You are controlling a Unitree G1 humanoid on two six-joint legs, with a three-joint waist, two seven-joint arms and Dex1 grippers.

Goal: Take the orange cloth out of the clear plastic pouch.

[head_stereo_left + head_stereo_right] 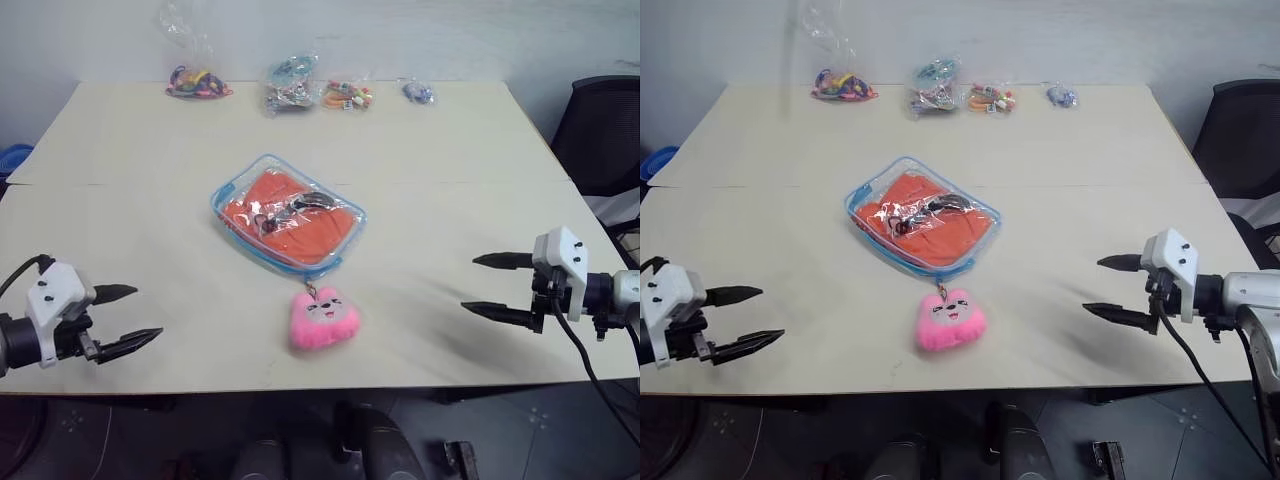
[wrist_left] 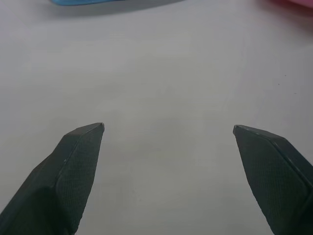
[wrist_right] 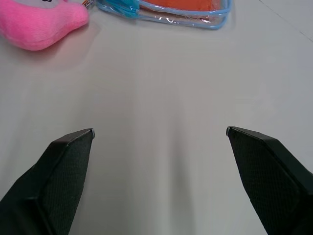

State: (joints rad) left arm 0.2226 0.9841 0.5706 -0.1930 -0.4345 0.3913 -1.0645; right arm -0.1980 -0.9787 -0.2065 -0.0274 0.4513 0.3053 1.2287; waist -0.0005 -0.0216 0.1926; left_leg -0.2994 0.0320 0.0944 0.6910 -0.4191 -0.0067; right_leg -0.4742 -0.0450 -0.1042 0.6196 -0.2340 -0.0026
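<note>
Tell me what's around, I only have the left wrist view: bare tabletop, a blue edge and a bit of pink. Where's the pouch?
Observer: The clear plastic pouch lies flat mid-table, between both arms, touched by neither.
Operator: Cloth out yet?
Observer: No, the orange cloth is inside the pouch.
Operator: And the right gripper?
Observer: The right gripper is open, hovering over bare table to the pouch's right, apart from it.
Operator: That pink thing?
Observer: A pink plush charm attached at the pouch's near corner, lying on the table toward the robot.
</note>
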